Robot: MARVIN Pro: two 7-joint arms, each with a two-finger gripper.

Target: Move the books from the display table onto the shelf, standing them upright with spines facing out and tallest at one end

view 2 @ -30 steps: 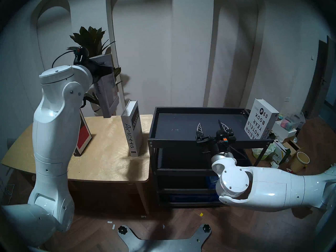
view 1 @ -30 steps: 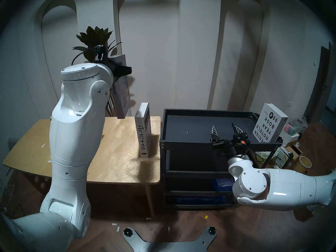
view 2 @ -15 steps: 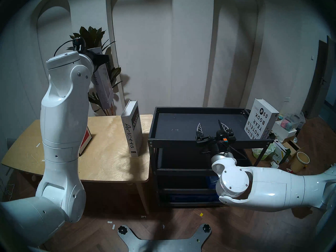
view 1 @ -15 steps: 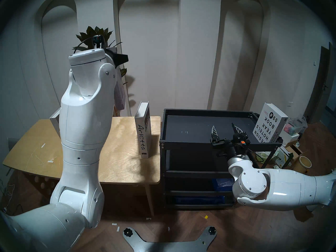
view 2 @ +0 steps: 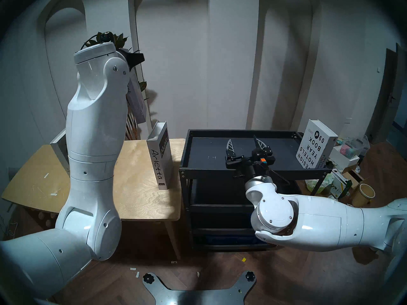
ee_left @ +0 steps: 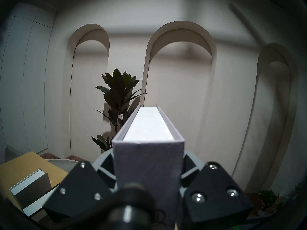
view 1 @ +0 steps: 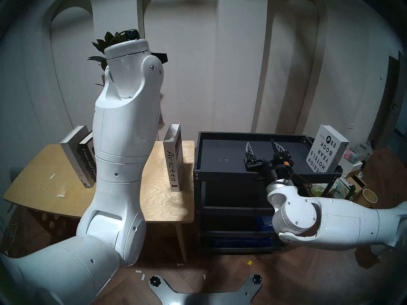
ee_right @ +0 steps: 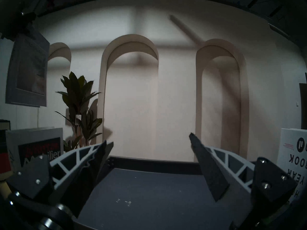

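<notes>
L jaws [ee_left: 148, 176] clenched on grey book [ee_left: 147, 160] spine, held upright above table [view 1: 154, 199]; R jaws [ee_right: 149, 160] released over shelf [ee_right: 149, 191].

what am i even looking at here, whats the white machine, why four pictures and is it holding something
The white shapes are a robot's two arms. Two pictures come from cameras on its head and look down at the scene; the other two come from a camera on each wrist.

The left gripper is shut on a grey book, lifted high above the wooden table. The right gripper is open and empty, over the top tray of the black cart.

On the table stand the white "Arietta" book, the "Crime and Punishment" book and a pale grey book next to it. The "Design Hotels Yearbook 09" already stands at the cart's far right end.
</notes>
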